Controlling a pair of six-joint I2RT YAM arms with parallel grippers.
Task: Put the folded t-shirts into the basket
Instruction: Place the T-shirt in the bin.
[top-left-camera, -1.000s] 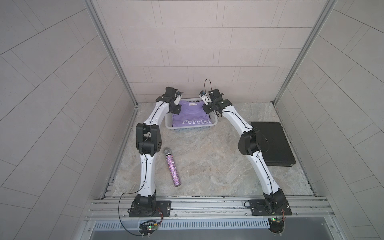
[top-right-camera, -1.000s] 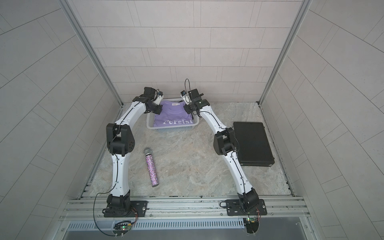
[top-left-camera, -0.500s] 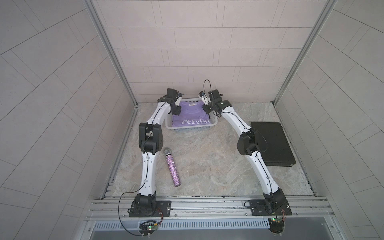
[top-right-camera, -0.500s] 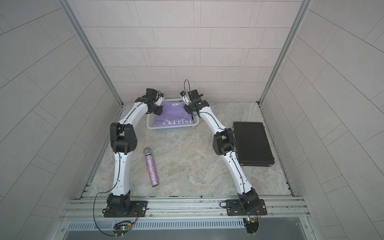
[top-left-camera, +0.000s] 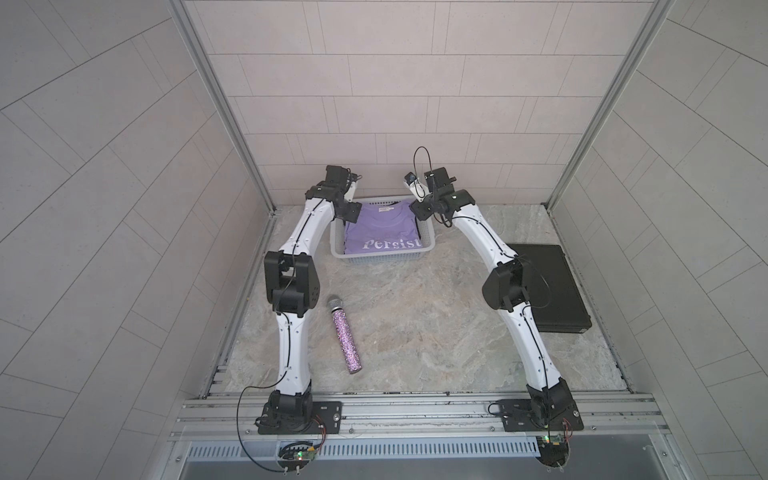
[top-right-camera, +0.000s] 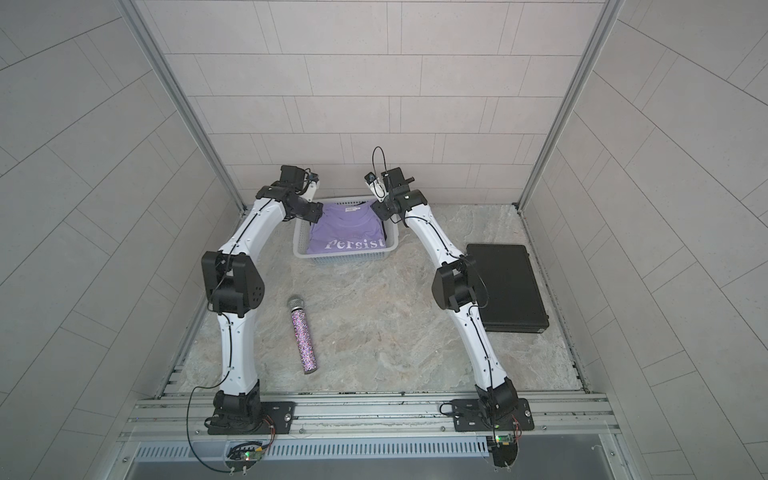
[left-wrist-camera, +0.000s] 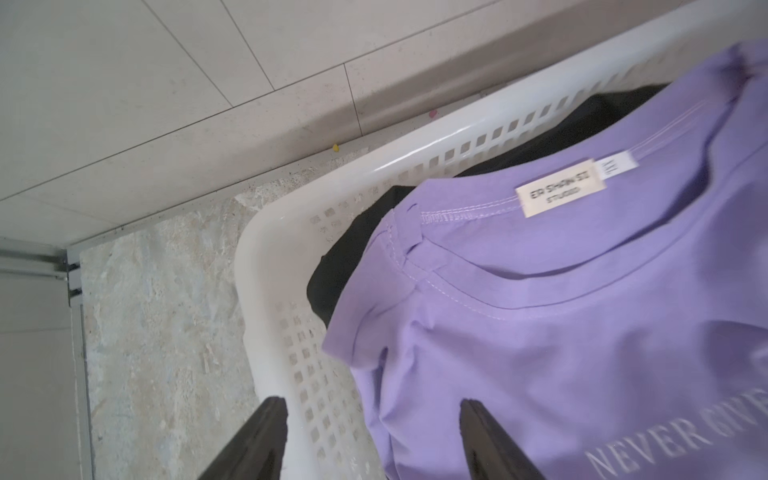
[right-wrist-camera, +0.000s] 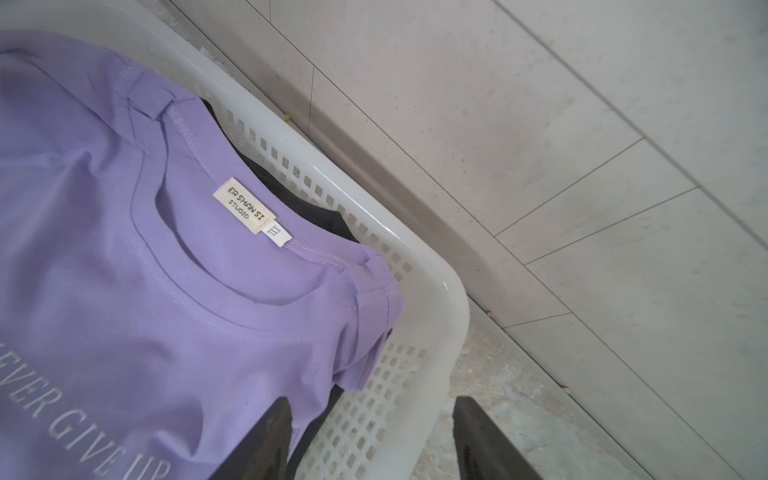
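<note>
In both top views the lavender shirt (top-left-camera: 380, 230) lies in the basket (top-left-camera: 384, 262) at the counter's (top-left-camera: 415, 324) 12 o'clock, released. Left wrist view: left jaws, shut 1 second ago, stand apart, empty. Right wrist view: right jaws likewise.

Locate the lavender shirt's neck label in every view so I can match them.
In a top view: neck label at the lavender shirt's far end.
In a top view: neck label, same spot.
Left wrist: neck label inside the collar.
Right wrist: neck label inside the collar.
Shared landmark: the basket's white rim behind it.
</note>
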